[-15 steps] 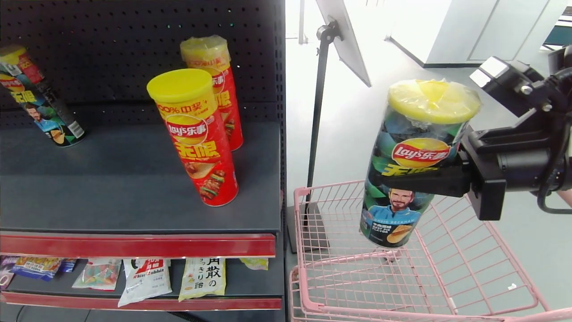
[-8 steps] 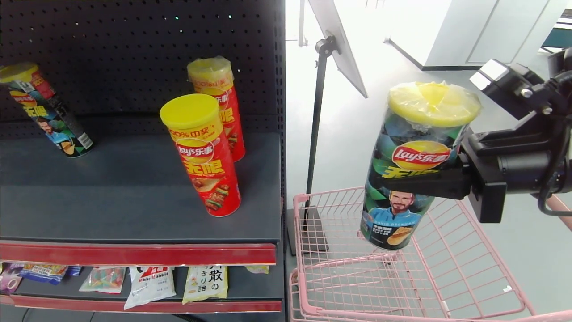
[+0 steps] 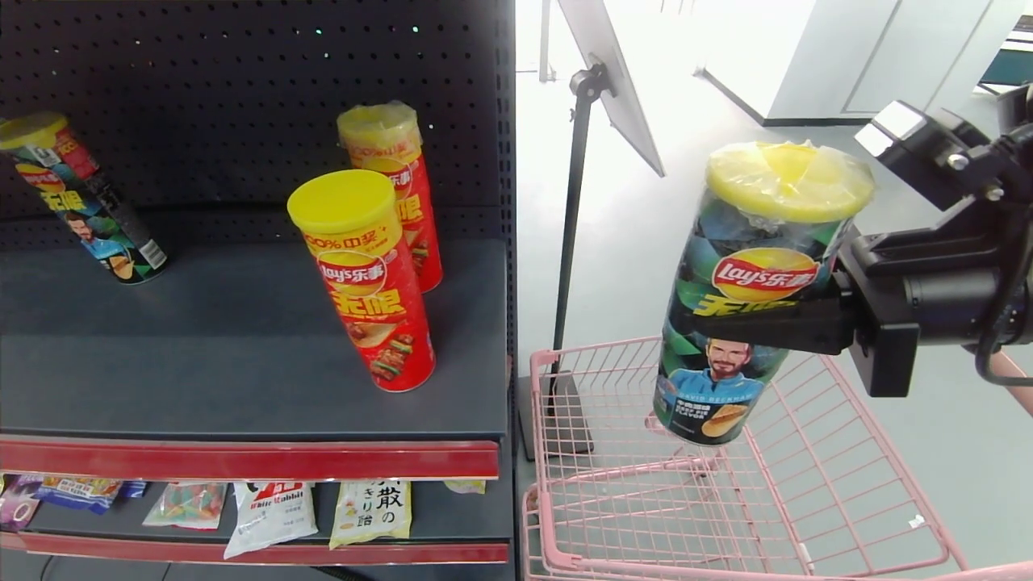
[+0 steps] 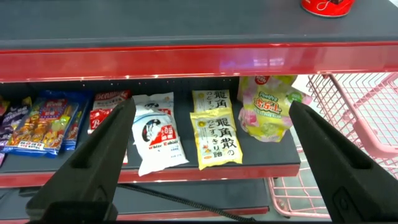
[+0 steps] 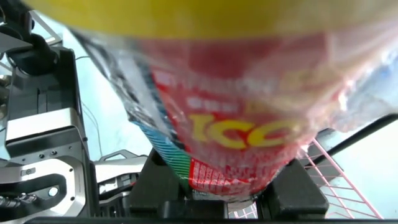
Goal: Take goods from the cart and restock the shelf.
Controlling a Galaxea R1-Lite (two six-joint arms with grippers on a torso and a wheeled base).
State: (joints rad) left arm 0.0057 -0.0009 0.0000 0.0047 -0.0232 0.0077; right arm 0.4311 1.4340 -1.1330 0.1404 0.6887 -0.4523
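My right gripper [image 3: 775,323] is shut on a dark green chip can [image 3: 746,298] with a yellow wrapped lid, holding it upright above the pink wire cart [image 3: 565,452]. The same chip can [image 5: 249,124] presses close against the right wrist camera. On the dark shelf [image 3: 202,355] stand two red chip cans: one near the front [image 3: 363,278], one behind it [image 3: 395,190]. A dark green can [image 3: 77,202] leans at the shelf's back left. My left gripper [image 4: 208,155] is open, its fingers [image 4: 93,168] spread in front of the lower shelf.
Snack bags [image 4: 214,134] lie on the lower shelf [image 3: 452,504], below the red price rail [image 3: 242,460]. A black stand pole [image 3: 569,218] rises between the shelf's right edge and the cart. The shelf has free room left of the red cans.
The head camera shifted a second ago, so the shelf sits lower and further right in view. In the last half second the held can rose slightly.
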